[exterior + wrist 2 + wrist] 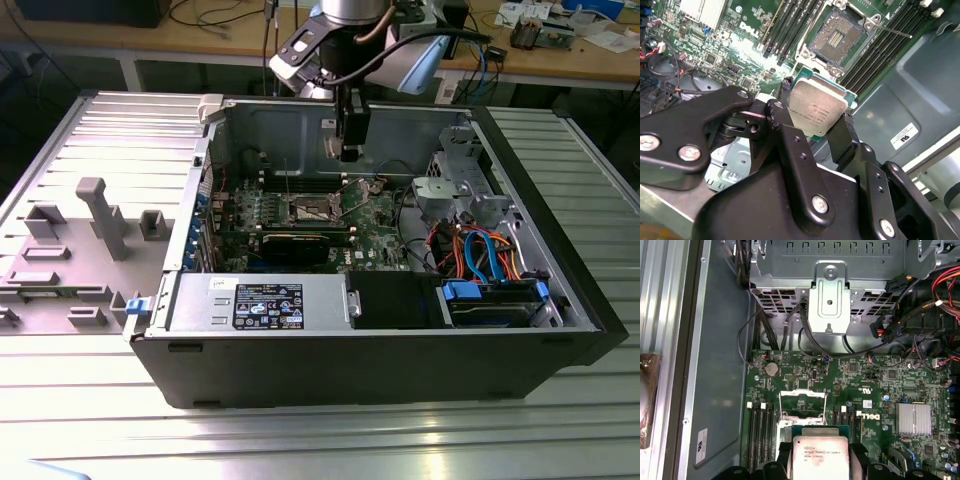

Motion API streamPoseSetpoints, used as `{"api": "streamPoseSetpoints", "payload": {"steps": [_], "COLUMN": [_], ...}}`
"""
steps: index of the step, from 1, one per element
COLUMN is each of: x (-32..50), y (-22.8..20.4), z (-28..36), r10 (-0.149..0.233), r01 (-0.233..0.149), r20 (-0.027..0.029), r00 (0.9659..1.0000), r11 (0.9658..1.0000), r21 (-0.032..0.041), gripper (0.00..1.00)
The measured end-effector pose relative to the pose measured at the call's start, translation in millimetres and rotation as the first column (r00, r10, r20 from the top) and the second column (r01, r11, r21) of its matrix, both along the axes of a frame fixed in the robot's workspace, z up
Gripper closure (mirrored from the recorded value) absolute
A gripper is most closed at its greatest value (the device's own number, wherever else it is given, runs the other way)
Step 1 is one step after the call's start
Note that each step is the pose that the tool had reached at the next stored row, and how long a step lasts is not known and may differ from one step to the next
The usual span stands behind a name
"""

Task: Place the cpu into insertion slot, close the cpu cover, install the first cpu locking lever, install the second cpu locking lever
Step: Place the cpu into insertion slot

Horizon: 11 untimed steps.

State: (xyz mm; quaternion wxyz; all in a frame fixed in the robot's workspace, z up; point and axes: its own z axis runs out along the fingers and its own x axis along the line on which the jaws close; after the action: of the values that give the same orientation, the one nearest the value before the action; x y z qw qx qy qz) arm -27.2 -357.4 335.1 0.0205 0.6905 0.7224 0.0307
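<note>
Our black two-fingered tool (814, 116) was clenched on the small square silver-topped cpu (819, 105) by opposite edges, above the green circuit board (740, 55), near the dark square insertion slot (836, 34). We judged it light, stiff, fragile underneath: edges only.

The cpu (818, 111) has a silver-grey top with a green edge. The gripper (813, 109) is black. The slot (836, 36) is dark in the centre with a silvery rim and sits on a green board (715, 45). The cover (802, 393) is silvery. The case (350, 365) is black, and the cables (472, 246) inside are orange, blue and red.
</note>
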Motion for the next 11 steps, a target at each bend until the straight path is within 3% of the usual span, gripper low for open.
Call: {"api": "streamPoseSetpoints", "payload": {"steps": [3,8,10,11], "x": [0.1,0.1,0.1,0.1], "y": [0.8,1.4,1.4,1.4], "z": [-4.1,-11.7,-18.8,-19.2], "r10": [-0.003,-0.012,-0.060,-0.066], "r01": [0.003,0.012,0.060,0.066], "r20": [-0.0049,-0.0051,-0.0051,-0.0052], "r00": [1.0000,0.9999,0.9982,0.9978], "r11": [1.0000,0.9999,0.9982,0.9978], "r21": [-0.0016,-0.0020,-0.0019,-0.0019], "gripper": [0.46,0.46,0.46,0.46]}}
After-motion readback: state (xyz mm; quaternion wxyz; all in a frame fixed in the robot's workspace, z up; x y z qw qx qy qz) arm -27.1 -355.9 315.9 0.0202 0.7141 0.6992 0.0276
